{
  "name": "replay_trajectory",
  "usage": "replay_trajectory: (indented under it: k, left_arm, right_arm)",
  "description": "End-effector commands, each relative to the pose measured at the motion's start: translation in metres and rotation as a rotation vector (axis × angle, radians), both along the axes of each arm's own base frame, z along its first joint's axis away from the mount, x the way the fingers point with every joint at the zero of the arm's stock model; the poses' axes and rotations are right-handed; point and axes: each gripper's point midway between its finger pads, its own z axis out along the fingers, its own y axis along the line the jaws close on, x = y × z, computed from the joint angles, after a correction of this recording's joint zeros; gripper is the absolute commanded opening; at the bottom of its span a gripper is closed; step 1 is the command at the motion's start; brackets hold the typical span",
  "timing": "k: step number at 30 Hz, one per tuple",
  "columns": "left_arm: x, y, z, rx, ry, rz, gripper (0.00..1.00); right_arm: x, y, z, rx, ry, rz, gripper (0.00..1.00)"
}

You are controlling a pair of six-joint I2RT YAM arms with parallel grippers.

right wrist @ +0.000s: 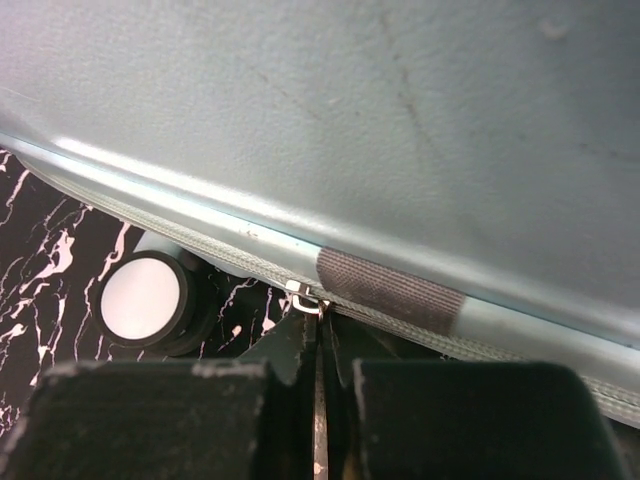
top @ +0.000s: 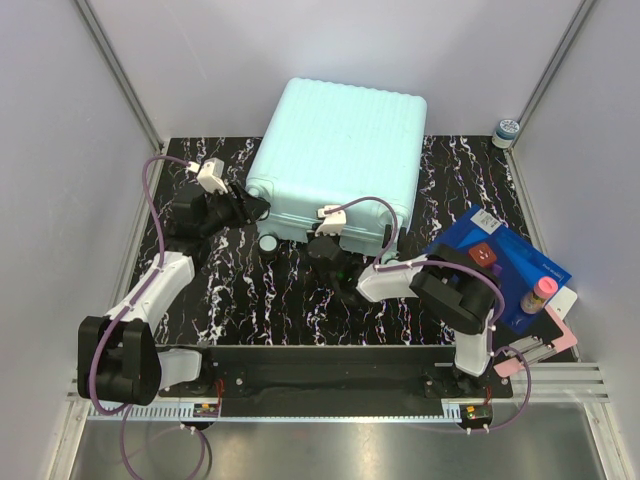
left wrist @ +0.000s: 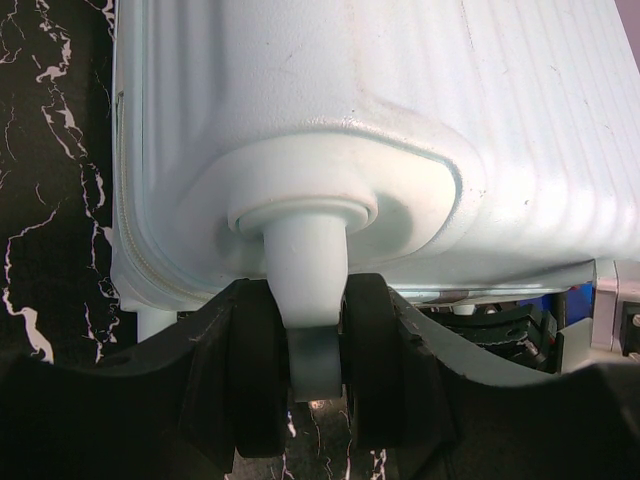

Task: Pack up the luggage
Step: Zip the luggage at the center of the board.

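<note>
Nearest, the right gripper (right wrist: 318,375) pinched shut on the zipper pull (right wrist: 306,296) of the luggage (top: 340,150), which lay closed at the back of the marbled surface (top: 260,290); the left gripper (left wrist: 315,345) clamped its wheel (left wrist: 262,380).

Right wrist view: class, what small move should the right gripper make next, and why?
Probably drag the right gripper sideways along the seam: it appears to pinch the zipper pull, the luggage is closed, and the left gripper braces a corner caster.
</note>
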Motion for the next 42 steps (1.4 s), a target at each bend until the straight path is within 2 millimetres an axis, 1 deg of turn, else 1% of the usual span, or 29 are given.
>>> replay_trajectory:
  k: [1, 2, 3, 4, 6, 8, 11, 17, 19, 20, 21, 23, 24, 26, 27, 28, 30, 31, 33, 34, 35, 37, 38, 39, 41, 42]
  left_arm:
    - [0.006, 0.005, 0.031, 0.018, -0.126, 0.001, 0.0]
    - [0.006, 0.006, 0.031, 0.017, -0.125, 0.004, 0.0]
    - [0.006, 0.006, 0.031, 0.017, -0.124, 0.004, 0.0]
    - [0.006, 0.006, 0.031, 0.017, -0.124, 0.004, 0.0]
    - [0.006, 0.007, 0.032, 0.017, -0.125, 0.007, 0.0]
    - [0.006, 0.007, 0.031, 0.018, -0.122, 0.009, 0.0]
    - [0.007, 0.009, 0.032, 0.018, -0.125, 0.012, 0.0]
    - [0.008, 0.012, 0.032, 0.021, -0.123, 0.023, 0.0]
    - [0.009, 0.014, 0.032, 0.023, -0.122, 0.028, 0.0]
    - [0.009, 0.015, 0.032, 0.023, -0.122, 0.031, 0.0]
    - [0.009, 0.015, 0.032, 0.022, -0.122, 0.033, 0.0]
    - [0.009, 0.016, 0.031, 0.022, -0.12, 0.034, 0.0]
    - [0.009, 0.016, 0.033, 0.022, -0.123, 0.034, 0.0]
    - [0.009, 0.016, 0.033, 0.022, -0.123, 0.036, 0.0]
    - [0.009, 0.017, 0.033, 0.022, -0.125, 0.037, 0.0]
    - [0.009, 0.017, 0.033, 0.024, -0.124, 0.038, 0.0]
    - [0.009, 0.019, 0.033, 0.029, -0.123, 0.043, 0.0]
    - [0.009, 0.019, 0.033, 0.03, -0.122, 0.046, 0.0]
    - [0.01, 0.021, 0.033, 0.033, -0.121, 0.053, 0.0]
    - [0.01, 0.022, 0.033, 0.033, -0.121, 0.056, 0.0]
    - [0.01, 0.022, 0.033, 0.033, -0.121, 0.056, 0.0]
    - [0.01, 0.022, 0.034, 0.034, -0.123, 0.054, 0.0]
    - [0.01, 0.022, 0.034, 0.038, -0.124, 0.052, 0.0]
    - [0.01, 0.022, 0.034, 0.039, -0.126, 0.053, 0.0]
    - [0.009, 0.023, 0.035, 0.04, -0.132, 0.057, 0.0]
    - [0.009, 0.022, 0.036, 0.04, -0.134, 0.056, 0.0]
  right_arm:
    - [0.017, -0.049, 0.033, 0.042, -0.051, -0.221, 0.0]
    - [0.015, -0.053, 0.032, 0.035, -0.048, -0.231, 0.0]
    - [0.013, -0.058, 0.036, 0.039, -0.049, -0.24, 0.0]
    - [0.01, -0.063, 0.031, 0.028, -0.042, -0.245, 0.0]
    - [0.005, -0.073, 0.03, 0.011, -0.036, -0.26, 0.0]
    - [0.001, -0.08, 0.029, -0.007, -0.028, -0.272, 0.0]
    - [-0.005, -0.09, 0.033, -0.019, -0.024, -0.284, 0.0]
    - [-0.017, -0.113, 0.03, -0.073, -0.002, -0.323, 0.0]
    - [-0.023, -0.123, 0.025, -0.09, 0.004, -0.342, 0.0]
    - [-0.026, -0.128, 0.028, -0.089, 0.004, -0.35, 0.0]
    - [-0.029, -0.134, 0.023, -0.1, 0.012, -0.358, 0.0]
    - [-0.034, -0.146, 0.024, -0.118, 0.015, -0.384, 0.0]
    - [-0.038, -0.152, 0.022, -0.118, 0.021, -0.395, 0.0]
    - [-0.043, -0.164, 0.023, -0.131, 0.023, -0.421, 0.0]
    - [-0.047, -0.168, 0.021, -0.129, 0.028, -0.433, 0.0]
    - [-0.049, -0.176, 0.024, -0.134, 0.025, -0.451, 0.0]
    - [-0.053, -0.184, 0.023, -0.135, 0.026, -0.468, 0.0]
    - [-0.056, -0.188, 0.026, -0.137, 0.024, -0.477, 0.0]
    - [-0.06, -0.196, 0.024, -0.148, 0.026, -0.486, 0.0]
    - [-0.062, -0.199, 0.027, -0.145, 0.023, -0.49, 0.0]
    - [-0.064, -0.202, 0.024, -0.156, 0.025, -0.487, 0.0]
    - [-0.066, -0.2, 0.025, -0.156, 0.033, -0.463, 0.0]
    - [-0.066, -0.199, 0.025, -0.183, 0.037, -0.441, 0.01]
    - [-0.066, -0.19, 0.023, -0.192, 0.052, -0.383, 0.04]
    - [-0.062, -0.173, 0.03, -0.226, 0.044, -0.291, 0.14]
    - [-0.063, -0.162, 0.028, -0.229, 0.064, -0.221, 0.23]
